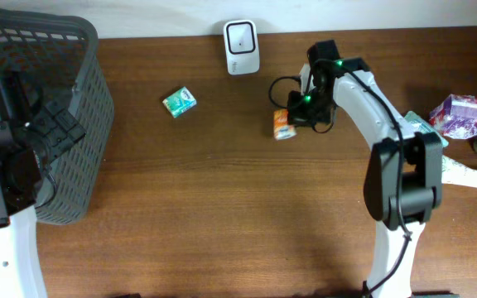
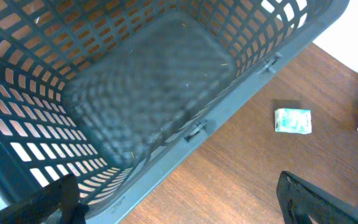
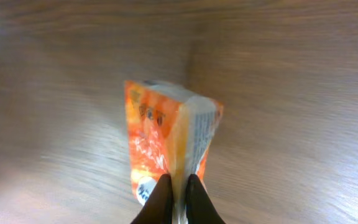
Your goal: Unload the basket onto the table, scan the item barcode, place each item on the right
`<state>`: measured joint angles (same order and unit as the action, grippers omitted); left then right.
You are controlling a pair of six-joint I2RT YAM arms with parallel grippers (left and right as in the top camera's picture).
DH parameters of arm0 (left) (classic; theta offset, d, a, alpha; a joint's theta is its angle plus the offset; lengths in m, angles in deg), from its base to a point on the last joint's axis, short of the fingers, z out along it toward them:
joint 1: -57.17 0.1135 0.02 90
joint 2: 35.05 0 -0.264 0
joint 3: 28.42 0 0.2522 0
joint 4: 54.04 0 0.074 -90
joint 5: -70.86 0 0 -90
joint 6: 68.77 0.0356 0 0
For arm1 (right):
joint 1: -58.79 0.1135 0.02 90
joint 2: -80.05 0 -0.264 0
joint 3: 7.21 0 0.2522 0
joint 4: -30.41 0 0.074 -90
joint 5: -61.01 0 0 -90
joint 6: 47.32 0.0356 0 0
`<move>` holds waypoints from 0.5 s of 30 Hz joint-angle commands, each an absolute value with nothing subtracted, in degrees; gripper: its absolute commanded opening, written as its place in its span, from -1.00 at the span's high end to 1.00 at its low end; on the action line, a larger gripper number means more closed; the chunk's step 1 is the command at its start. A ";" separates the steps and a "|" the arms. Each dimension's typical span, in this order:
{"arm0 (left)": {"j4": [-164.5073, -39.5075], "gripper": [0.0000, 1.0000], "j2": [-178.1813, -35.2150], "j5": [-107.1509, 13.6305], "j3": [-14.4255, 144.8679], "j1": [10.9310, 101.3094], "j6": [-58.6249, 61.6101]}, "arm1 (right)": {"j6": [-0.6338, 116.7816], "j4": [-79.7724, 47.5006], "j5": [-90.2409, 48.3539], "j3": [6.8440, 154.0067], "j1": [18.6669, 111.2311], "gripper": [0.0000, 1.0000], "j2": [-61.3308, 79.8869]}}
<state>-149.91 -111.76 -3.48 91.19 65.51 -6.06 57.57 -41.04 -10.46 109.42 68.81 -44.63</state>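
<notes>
1. The right claw (image 3: 178, 200) is closed and pinched on a thin edge of the orange carton (image 3: 166, 140). The body of the carton sticks out ahead of the fingertips.
2. It cannot be told whether the carton is lifted or resting on the table (image 1: 222, 207). The wrist view is blurred.
3. The white scanner (image 1: 242, 37) is stood ahead of the right claw and to its left, at the far table edge. It is near the carton but apart from it.
4. No barcode is made out on the carton faces in view, so its side cannot be told.
5. The left claw (image 2: 176, 186) is spread wide with nothing held, and is hung over the basket (image 2: 241, 93). A green packet (image 2: 293, 120) is seen on the table to its right, outside the basket wall.
6. Progress: the grasp is judged done. The scan is judged not yet done, since the carton is not presented to the scanner face.
7. Left to do: the carton is to be carried forward-left from the claw's present spot, the barcode side found and turned to the scanner, and a read obtained.
8. Risk: the pinch is narrow, so the carton could be swung in the grip during reorientation.
</notes>
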 commanded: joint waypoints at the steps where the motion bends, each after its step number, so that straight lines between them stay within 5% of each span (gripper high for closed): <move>1: -149.93 -0.98 -111.34 -3.48 91.34 65.86 -6.58 | 54.95 -47.29 -34.57 111.12 72.11 0.92 -40.30; 8: -149.93 -0.98 -111.34 -3.48 91.34 65.86 -6.58 | 55.17 -47.42 -45.35 101.75 80.87 0.90 -41.88; 11: -149.93 -0.98 -111.34 -3.48 91.34 65.86 -6.58 | 56.87 -47.58 -44.10 101.35 84.02 0.52 -42.16; 15: -149.91 -0.98 -111.34 -3.48 91.34 65.86 -6.58 | 56.83 -49.24 -44.28 103.60 85.33 -0.36 -42.14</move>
